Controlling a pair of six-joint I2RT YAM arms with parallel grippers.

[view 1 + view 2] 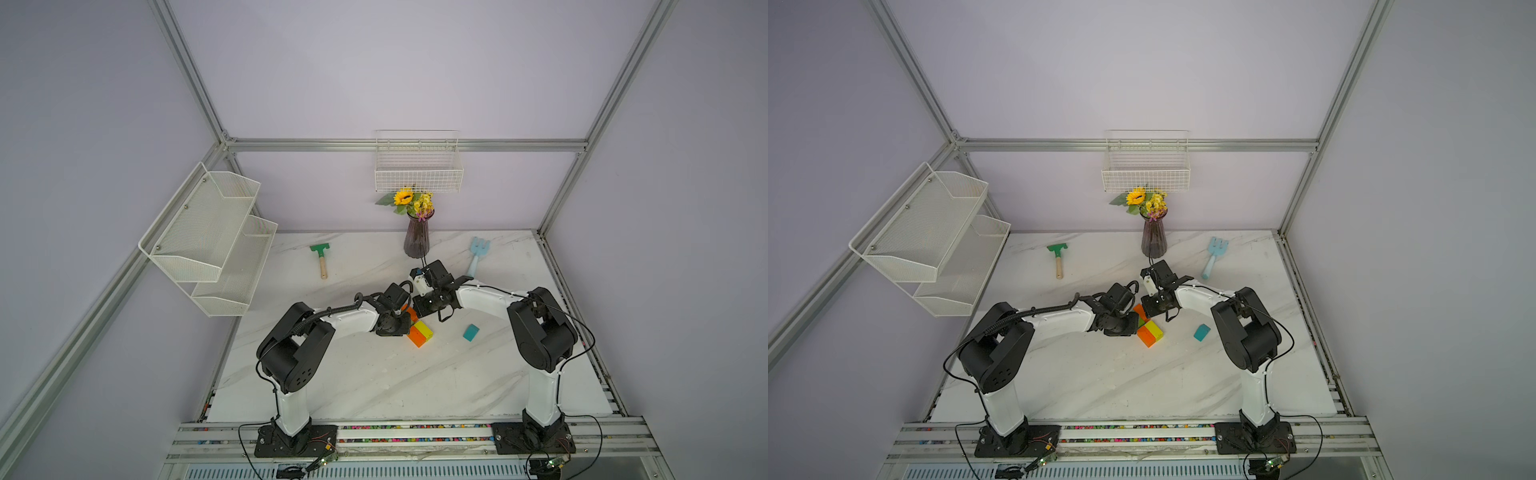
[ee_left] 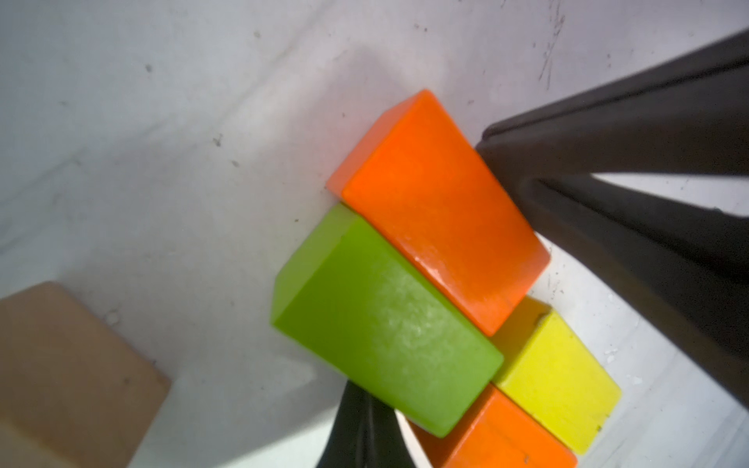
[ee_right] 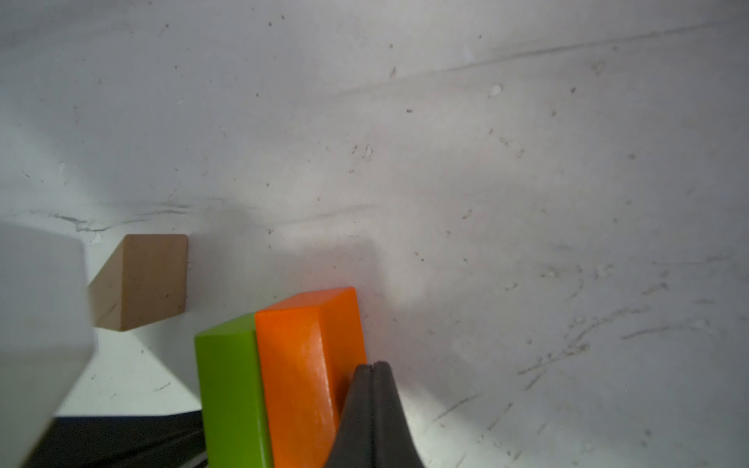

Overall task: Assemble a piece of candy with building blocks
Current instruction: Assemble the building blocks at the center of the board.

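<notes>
Candy (image 1: 419,330), half built, sits mid-desk (image 1: 374,382): green block (image 2: 385,336), yellow block (image 2: 555,377) and two orange blocks (image 2: 437,214) packed together. Both hands are shut and empty, the left hand (image 2: 360,393) against green, the right hand (image 3: 373,368) against orange, squaring up, I judge. Next needs the tan triangle (image 3: 142,279), near, and the teal triangle (image 1: 471,332), well apart. Scuffed white marble; lilac walls (image 1: 415,75), vase (image 1: 417,239).

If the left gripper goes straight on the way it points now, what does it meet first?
The green block: the shut left gripper sits at its long side, apparently touching it. Behind the green block lies an orange block, so a push would likely press both together.
</notes>
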